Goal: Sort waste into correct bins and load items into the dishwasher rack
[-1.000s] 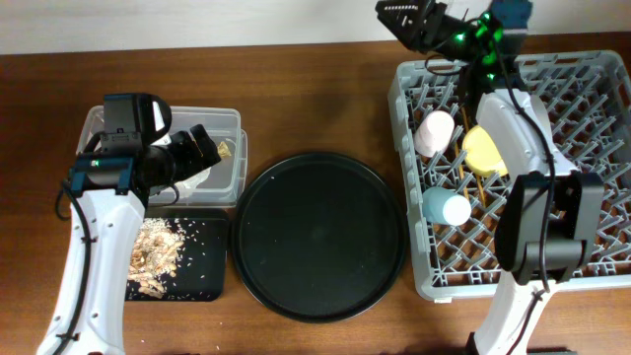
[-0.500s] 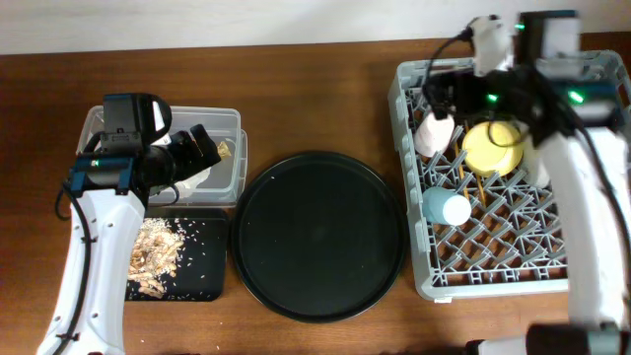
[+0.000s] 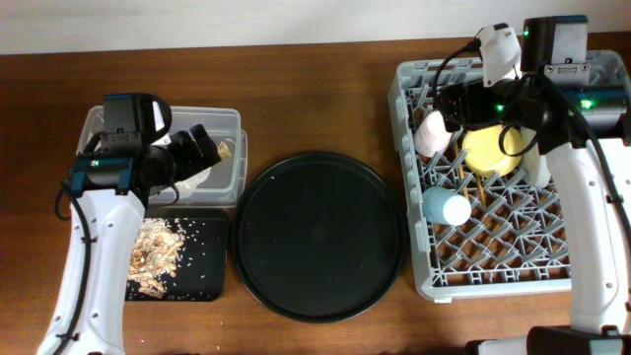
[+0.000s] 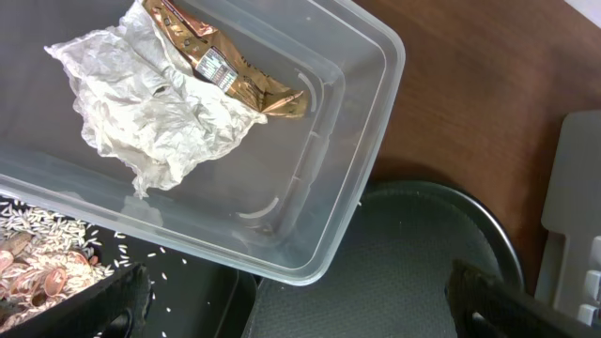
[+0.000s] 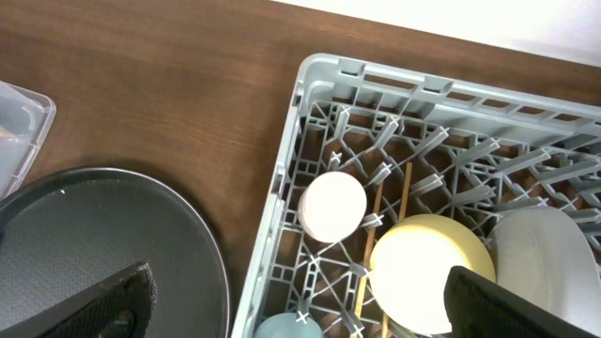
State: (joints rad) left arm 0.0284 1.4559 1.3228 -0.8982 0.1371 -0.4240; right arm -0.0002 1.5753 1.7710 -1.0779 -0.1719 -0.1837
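Note:
The grey dishwasher rack (image 3: 419, 281) (image 5: 282, 202) holds the pink cup (image 3: 432, 132) (image 5: 332, 206), the yellow bowl (image 3: 490, 148) (image 5: 430, 272), the light-blue cup (image 3: 446, 206) (image 5: 286, 326), the white plate (image 3: 541, 168) (image 5: 545, 258) and the chopsticks (image 3: 474, 183) (image 5: 372, 235). My right gripper (image 5: 310, 305) is open and empty above the rack's left edge. The clear box (image 3: 235, 148) (image 4: 362, 141) holds the white tissue (image 4: 155, 108) and the gold-brown wrapper (image 4: 225, 66). Food scraps (image 3: 153, 251) (image 4: 33, 277) lie in the shallow black tray (image 3: 202, 266). My left gripper (image 4: 300, 300) is open and empty above the box's near corner.
The large round black tray (image 3: 320, 235) (image 4: 394, 272) (image 5: 103, 244) lies between the bins and the rack. Loose rice grains are scattered in the shallow tray. The wooden table (image 3: 315, 89) runs to a white wall at the back.
The right arm swung from reaching over the rack's far edge back above the rack's upper left part. The left arm has not moved.

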